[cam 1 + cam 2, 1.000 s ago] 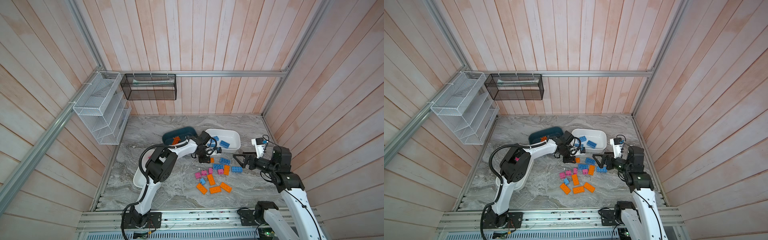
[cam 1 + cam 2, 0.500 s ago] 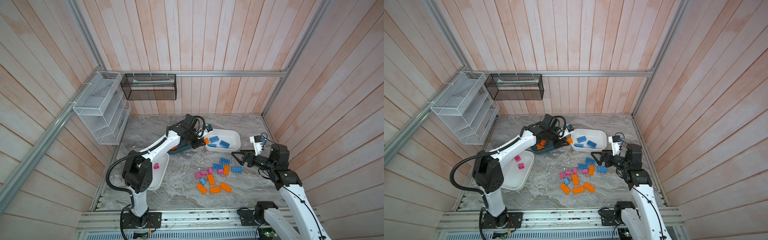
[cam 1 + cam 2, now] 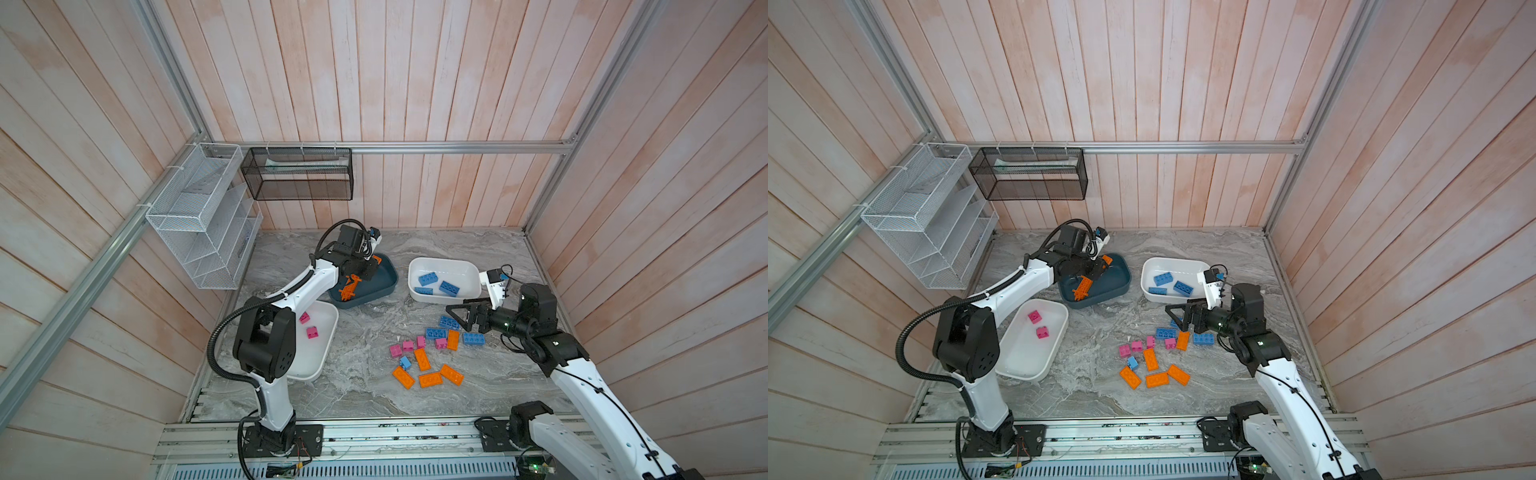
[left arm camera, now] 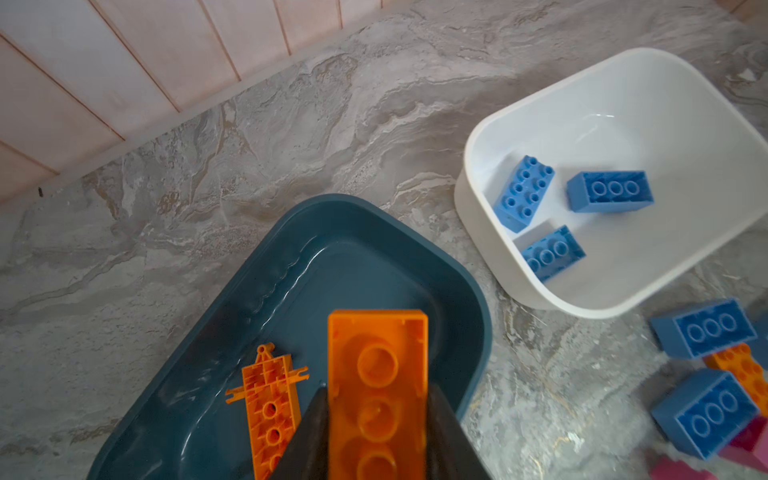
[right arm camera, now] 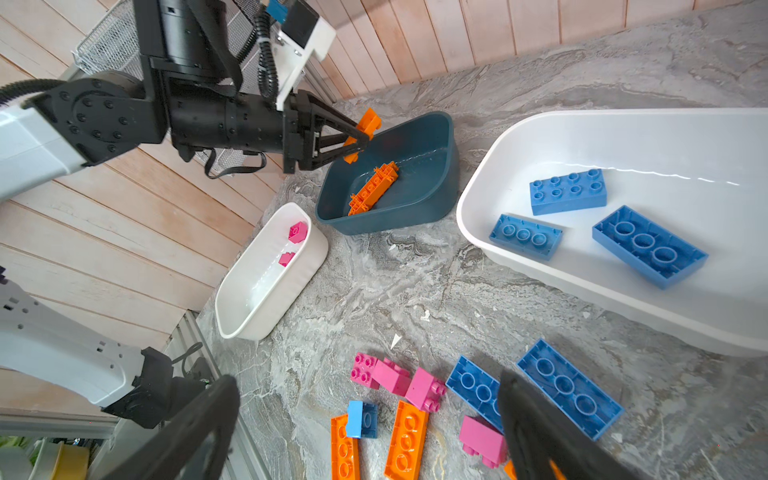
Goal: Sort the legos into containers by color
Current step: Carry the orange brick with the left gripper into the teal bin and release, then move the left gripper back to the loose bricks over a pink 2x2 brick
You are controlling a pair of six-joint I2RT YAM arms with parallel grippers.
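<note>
The left claw (image 5: 359,139), pinching an orange brick (image 4: 377,374), has swung from the pile (image 3: 422,358) to over the teal tub (image 4: 353,266). The right claw (image 3: 453,316) stays spread above blue bricks (image 3: 435,333).

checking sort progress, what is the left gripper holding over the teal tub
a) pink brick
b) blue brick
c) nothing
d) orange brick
d: in the left wrist view the left gripper is shut on an orange brick, underside towards the camera, above the dark teal tub.
</note>
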